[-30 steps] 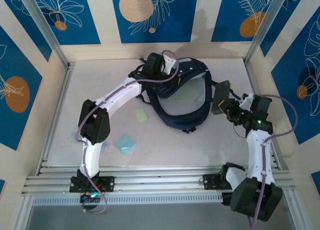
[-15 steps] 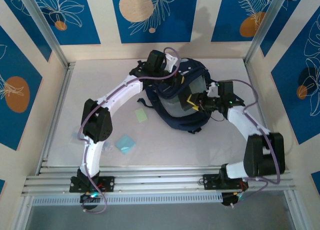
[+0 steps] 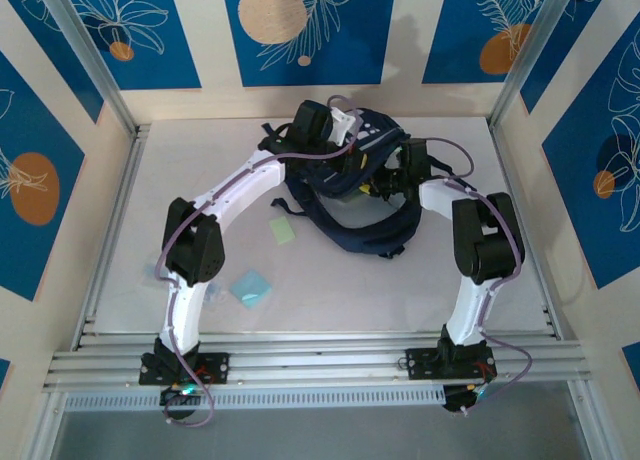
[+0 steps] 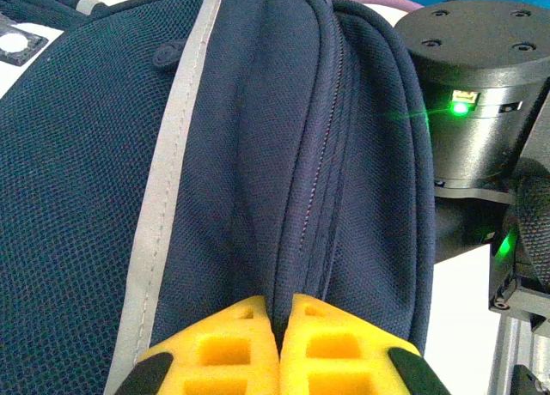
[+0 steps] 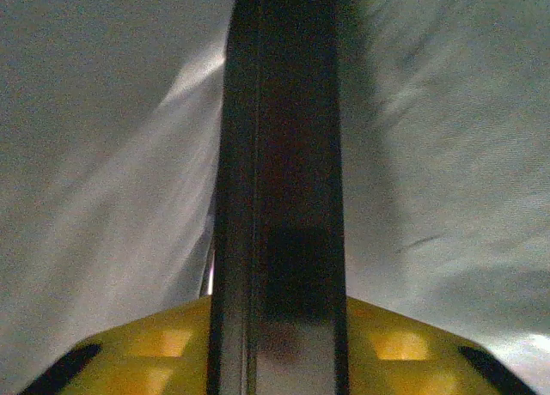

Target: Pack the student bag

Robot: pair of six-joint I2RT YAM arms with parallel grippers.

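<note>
The student bag (image 3: pixel 350 238), dark navy with a pale grey stripe (image 4: pixel 168 197), lies at the back middle of the table with its mouth held up. My left gripper (image 3: pixel 345 145) is shut on a fold of the bag's fabric beside the zip (image 4: pixel 282 305). My right gripper (image 3: pixel 378 185) reaches into the bag's mouth from the right. In the right wrist view a dark flat slab (image 5: pixel 284 154) stands between its yellow fingers (image 5: pixel 163 343), with the bag's grey lining (image 5: pixel 103 154) all around. The right arm's black wrist (image 4: pixel 481 94) sits close against the bag's right side.
A pale green slip (image 3: pixel 283 230) and a teal square (image 3: pixel 251 287) lie on the white table left of the bag. Aluminium rails (image 3: pixel 320 365) run along the near edge, and blue-patterned walls enclose the table on three sides.
My right arm has swung in from the right side of the table, carrying the dark flat slab into the bag's mouth. My left gripper has kept its hold on the bag.
</note>
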